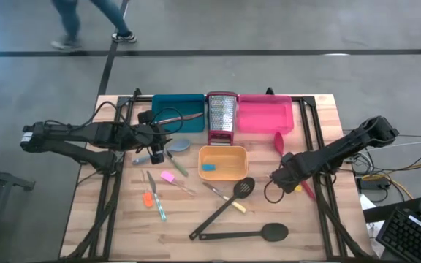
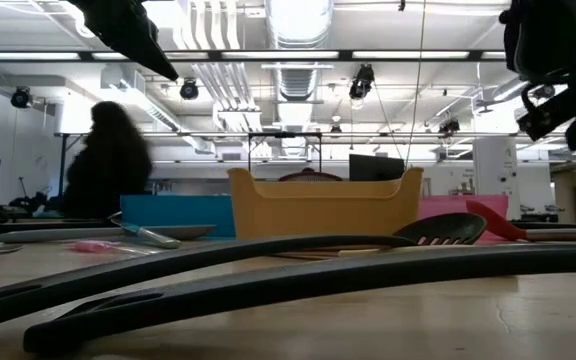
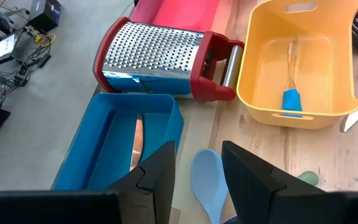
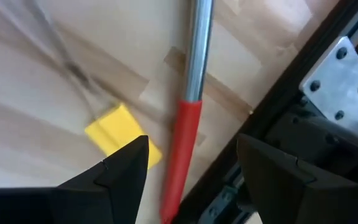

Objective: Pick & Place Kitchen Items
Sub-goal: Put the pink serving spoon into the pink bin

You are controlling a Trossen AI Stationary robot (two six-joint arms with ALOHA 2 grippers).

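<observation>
My right gripper point(image 4: 191, 180) is open and points steeply down over the table's right side point(image 1: 280, 181). Below it lies a steel-shafted tool with a red handle point(image 4: 182, 146), its handle between the two fingers without touching them. A small yellow piece point(image 4: 120, 134) lies on the wood beside it. My left gripper point(image 3: 197, 180) hangs open above the table point(image 1: 154, 150), by the teal tray point(image 3: 120, 140), over a pale blue-grey spoon point(image 3: 207, 180). Nothing is between its fingers.
A steel grater with red ends point(image 1: 222, 117) stands between the teal tray and the pink tray point(image 1: 265, 115). The orange tray point(image 1: 224, 162) holds a blue-tipped tool point(image 3: 292, 99). A black slotted spatula point(image 1: 241, 188), a black spoon point(image 1: 269, 232) and small coloured tools point(image 1: 159, 191) lie loose. A black frame rail point(image 4: 303, 124) runs close to my right gripper.
</observation>
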